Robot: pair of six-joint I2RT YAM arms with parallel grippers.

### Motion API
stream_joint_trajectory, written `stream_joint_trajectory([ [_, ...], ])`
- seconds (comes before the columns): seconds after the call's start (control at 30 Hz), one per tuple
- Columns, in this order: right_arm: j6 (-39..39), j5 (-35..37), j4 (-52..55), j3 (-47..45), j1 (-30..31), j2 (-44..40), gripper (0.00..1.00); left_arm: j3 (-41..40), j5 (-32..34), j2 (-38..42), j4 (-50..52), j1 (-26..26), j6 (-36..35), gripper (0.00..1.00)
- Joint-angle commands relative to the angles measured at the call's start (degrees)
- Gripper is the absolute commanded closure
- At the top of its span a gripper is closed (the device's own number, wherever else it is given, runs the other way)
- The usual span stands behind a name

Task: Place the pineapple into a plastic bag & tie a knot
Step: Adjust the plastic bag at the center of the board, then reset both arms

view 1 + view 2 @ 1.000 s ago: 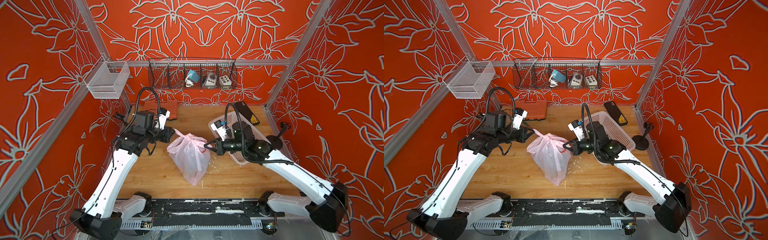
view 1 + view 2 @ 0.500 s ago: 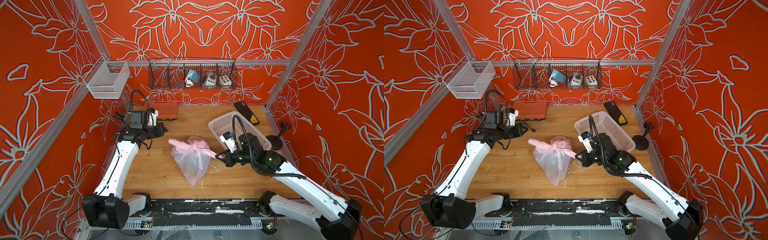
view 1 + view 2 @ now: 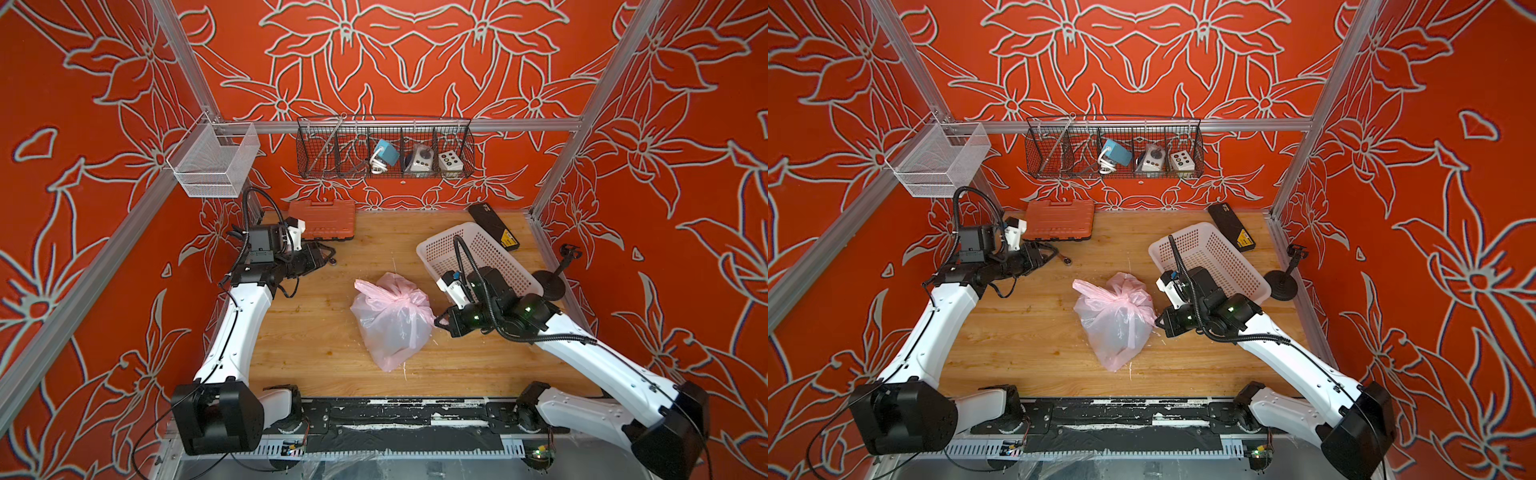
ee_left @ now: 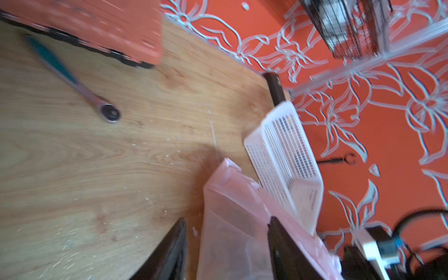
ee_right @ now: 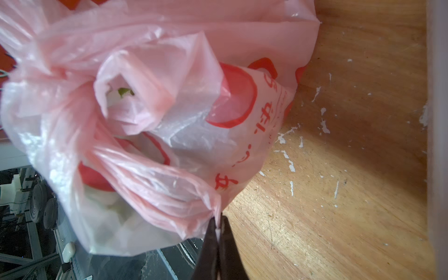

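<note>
Plastic bag: shown lying on its side in the middle of the wooden table, pale pink and crinkled, with red prints on the face seen from the right wrist.
Knot: a bunched tuft at the end of the bag nearer the back wall. It is judged formed but loose, as gaps are seen between the folds.
Pineapple: not made out as such. Only a green tip is seen through a gap in the folds.
Right claw: clenched on a thin strand of the bag's handle, just beside the bag.
Left claw: released, with the fingers seen apart in the left wrist view. It is well apart from the bag and near the orange case and a wrench.
Free tail: left unheld on the side opposite the right claw.
White basket: just behind the right arm, not touching the bag.
Step in hand: judged to be the tightening of the knot.
Method advised: the free tail is best gripped again by the left claw, so that both ends are drawn apart, low and level. With one end held alone, the bag would probably be dragged rather than cinched.
Caution: the film is thin, so a slow pull is preferred to a jerk, lest the strand be torn.
</note>
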State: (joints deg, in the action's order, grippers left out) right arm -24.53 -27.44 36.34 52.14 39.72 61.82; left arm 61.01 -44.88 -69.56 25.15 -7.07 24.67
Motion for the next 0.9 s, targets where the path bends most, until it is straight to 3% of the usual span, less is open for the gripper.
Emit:
stream_joint_trajectory([
  [0.0,0.54,-1.29,-1.12,2.99,-0.09,0.49,1.00,-4.18,-17.52,5.41,-8.47,-0.01,10.41,0.32],
  [0.07,0.68,-1.30,-0.81,3.73,-0.07,1.12,1.00,-6.04,-18.45,9.18,-8.92,0.70,12.34,0.27],
  [0.1,0.79,-1.03,-0.30,4.29,-0.09,1.68,0.86,-5.85,-18.14,10.84,-6.64,1.20,11.08,0.26],
  [0.13,0.80,0.32,0.79,5.01,-0.09,2.29,0.54,-5.09,-16.79,11.99,-3.21,1.30,9.15,0.27],
  [0.17,0.76,2.82,2.56,5.92,-0.09,2.90,0.33,-4.17,-14.42,12.34,0.47,1.35,7.50,0.27],
  [0.23,0.88,7.09,4.91,7.44,-0.25,3.54,0.04,-2.34,-9.17,14.78,7.05,1.27,4.41,0.27],
  [0.43,2.30,16.34,9.12,13.68,-2.77,-0.76,0.02,4.18,8.99,15.31,15.28,1.14,-2.86,0.29],
  [0.5,2.02,21.59,8.19,15.29,-5.21,-3.09,0.02,6.29,16.85,16.27,13.77,1.17,-4.96,0.26],
  [0.57,0.68,26.34,5.10,16.43,-7.58,-4.68,0.02,7.78,23.25,17.08,10.82,1.14,-7.52,0.16],
  [0.63,-0.11,30.00,1.04,17.62,-8.79,-5.39,0.02,10.34,28.18,16.60,8.84,1.50,-10.93,0.16],
  [0.73,7.39,32.63,-7.10,17.62,-8.96,-5.69,0.02,11.09,30.96,15.69,2.94,1.51,-10.27,0.14],
  [0.87,20.99,47.93,-26.23,9.91,-10.85,-6.67,0.02,-0.40,35.04,18.90,-14.78,1.52,-2.91,0.12],
])
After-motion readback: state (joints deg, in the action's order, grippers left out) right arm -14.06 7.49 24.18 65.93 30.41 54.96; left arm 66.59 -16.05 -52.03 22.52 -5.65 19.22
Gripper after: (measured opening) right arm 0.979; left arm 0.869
